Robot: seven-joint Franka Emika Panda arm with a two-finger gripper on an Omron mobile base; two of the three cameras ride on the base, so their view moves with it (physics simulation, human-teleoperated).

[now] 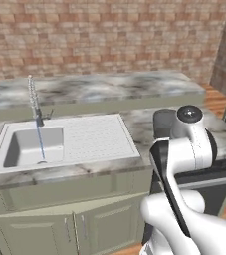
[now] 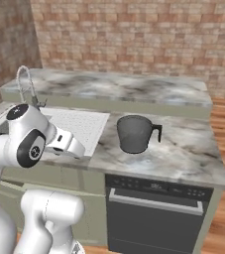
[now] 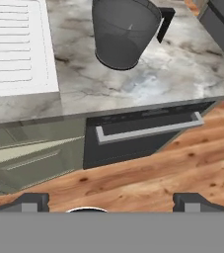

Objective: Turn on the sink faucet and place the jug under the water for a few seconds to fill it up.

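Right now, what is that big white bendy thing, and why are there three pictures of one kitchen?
The white thing is a robot arm on a base that can drive. Two cameras ride on that base, one behind the arm on its left, one on its right, so you see the same kitchen from two sides. The third camera sits on the robot's hand and looks along its gripper, whose two dark finger tips stand wide apart, holding nothing.

On the marble counter stands a dark grey jug with a handle. Beside it is the sink with its ribbed draining board. The tall springy faucet is already running: that thin blue line is water falling into the basin. Below the counter is a dishwasher.
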